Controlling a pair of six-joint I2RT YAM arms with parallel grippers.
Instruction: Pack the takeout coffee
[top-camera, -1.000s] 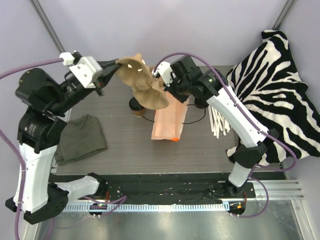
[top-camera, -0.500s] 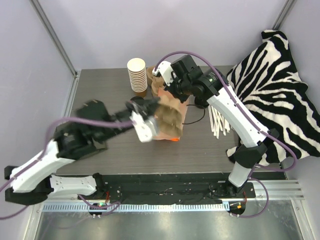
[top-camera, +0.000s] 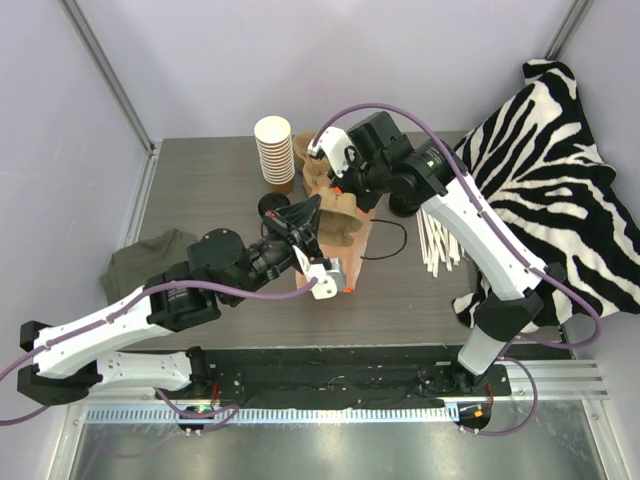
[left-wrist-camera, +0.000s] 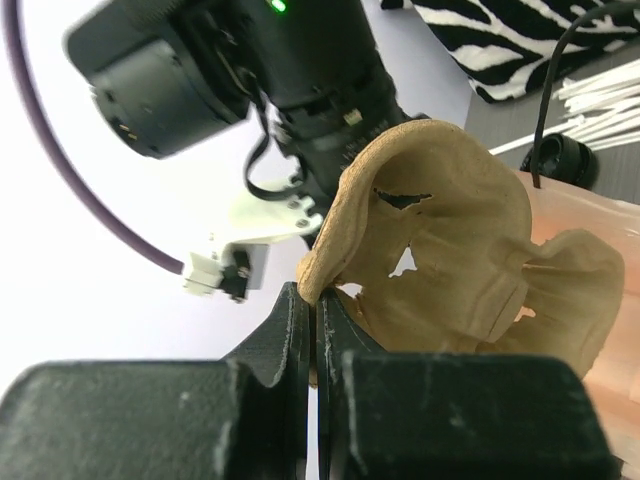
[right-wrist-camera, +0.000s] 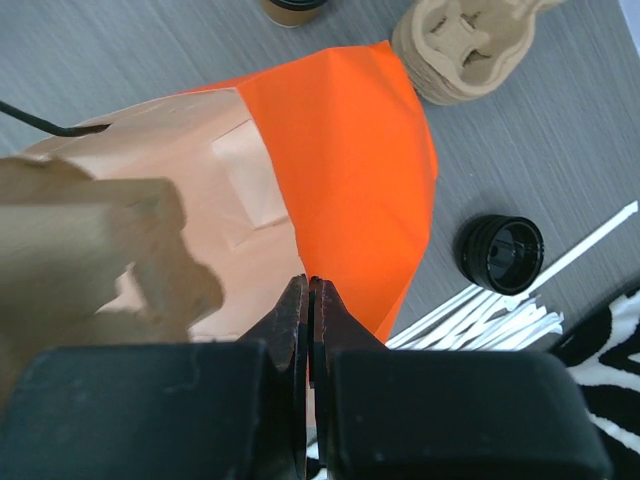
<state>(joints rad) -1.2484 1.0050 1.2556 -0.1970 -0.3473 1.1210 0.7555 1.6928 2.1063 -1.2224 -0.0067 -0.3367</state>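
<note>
Lilac walls (top-camera: 200, 60) close in a grey wood-grain counter (top-camera: 200, 190). A zebra-striped cloth (top-camera: 560, 150) is draped over its right side and a dark green cloth (top-camera: 140, 272) lies crumpled at its left edge. White straws (top-camera: 437, 245) lie loose near the striped cloth.

The takeout coffee (top-camera: 270, 206) stands on the counter, outside the bag, just in front of a stack of cups (top-camera: 274, 150). Only its black lid shows, and the left arm covers part of it.

The left gripper (left-wrist-camera: 313, 300) has its jaws closed tight on the thin edge of a moulded pulp cup tray (left-wrist-camera: 440, 240), held over an orange paper bag (top-camera: 355, 250). From above, the tray and both arms hide the bag's mouth, so its inside cannot be seen.

The right gripper (right-wrist-camera: 308, 285) also has its jaws closed, and they appear to pinch the bag's rim. Its own fingers block the contact. In that wrist view a loose black lid (right-wrist-camera: 500, 252) lies beside the straws. A brown cup at the top edge is cut off, too little to identify.
</note>
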